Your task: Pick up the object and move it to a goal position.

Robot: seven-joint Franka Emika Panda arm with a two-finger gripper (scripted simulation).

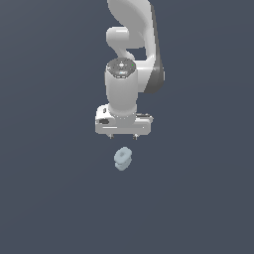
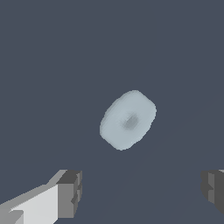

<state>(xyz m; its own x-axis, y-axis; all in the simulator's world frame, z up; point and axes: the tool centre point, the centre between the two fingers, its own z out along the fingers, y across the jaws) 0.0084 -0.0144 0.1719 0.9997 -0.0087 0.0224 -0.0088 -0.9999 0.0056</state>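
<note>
Gripper (image 2: 138,192) spread wide, object (image 2: 127,120) apart.

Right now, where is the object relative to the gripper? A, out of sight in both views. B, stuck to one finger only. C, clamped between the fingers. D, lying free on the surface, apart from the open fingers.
D: the wrist view shows the object alone on the surface, with the fingers spread wide and clear of it, and the gripper apart from it.

One white robot arm (image 1: 130,59) is in the scene, carrying one gripper (image 1: 123,137) with two dark-tipped fingers (image 2: 70,192). One pale blue-grey ring-topped object (image 1: 122,158) is present.
</note>
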